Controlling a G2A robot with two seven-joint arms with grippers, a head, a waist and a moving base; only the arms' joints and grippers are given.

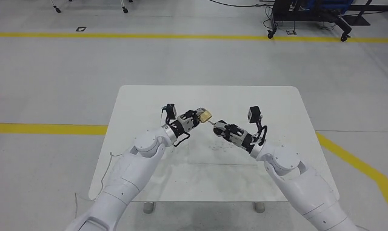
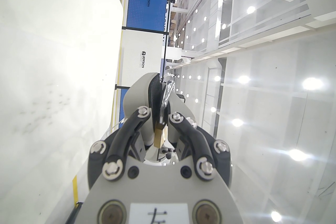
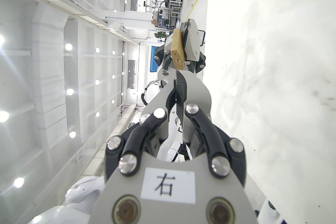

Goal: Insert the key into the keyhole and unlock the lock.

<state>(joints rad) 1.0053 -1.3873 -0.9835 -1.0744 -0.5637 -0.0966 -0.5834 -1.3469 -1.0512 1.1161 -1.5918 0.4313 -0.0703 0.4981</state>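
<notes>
1. Lock point(image 2: 160, 136): in the left wrist view the left fingers point(image 2: 136, 96) cover most of its body; a brass edge and the shackle point(image 2: 168, 93) show.
2. Key point(image 1: 214, 123): a sliver in the top view, too small to make out; the closed right fingers point(image 3: 197, 93) hide it in the right wrist view.
3. Whether its tip is in the keyhole point(image 3: 179, 61) cannot be told.

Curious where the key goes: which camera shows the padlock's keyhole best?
The right wrist view: the padlock turns its keyhole end towards that camera. The left wrist view shows its shackle and a brass edge between the left fingers; the top view shows a small brass block.
</notes>
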